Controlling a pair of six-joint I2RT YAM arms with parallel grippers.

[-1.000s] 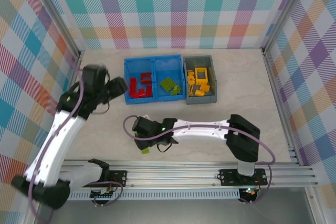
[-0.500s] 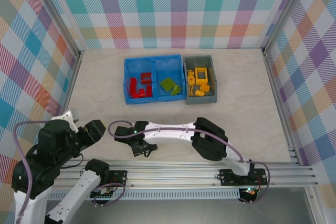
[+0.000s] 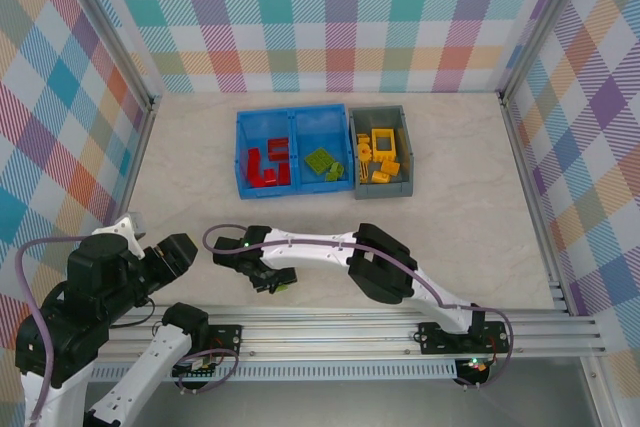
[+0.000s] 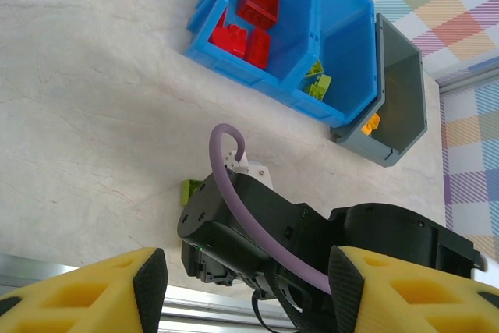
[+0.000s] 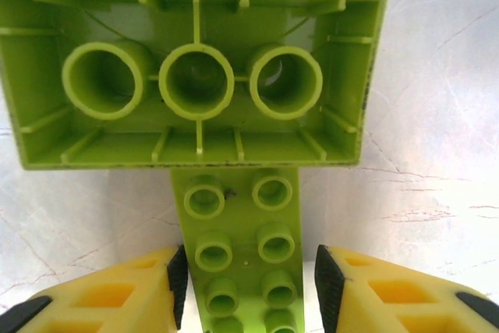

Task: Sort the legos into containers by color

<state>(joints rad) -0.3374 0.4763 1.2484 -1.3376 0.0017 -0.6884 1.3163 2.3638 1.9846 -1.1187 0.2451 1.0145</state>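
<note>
Close to the near edge of the surface (image 3: pixel 480 197), left of centre, the right claw (image 5: pixel 243 286) stands spread astride a narrow lime plate (image 5: pixel 238 263), whose long axis runs between the fingers. A lime brick (image 5: pixel 195 76), hollow side up, lies crosswise at the plate's other end; whether they are joined is unclear. Bare surface separates them from the blue bin (image 3: pixel 293 115) and grey bin (image 3: pixel 380 111). The left claw (image 4: pixel 245 278) gapes empty at near left.

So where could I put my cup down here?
Bare table right of the grey bin, left of the blue bin, and between bins and right arm. The front is crowded, with the left gripper too.
</note>
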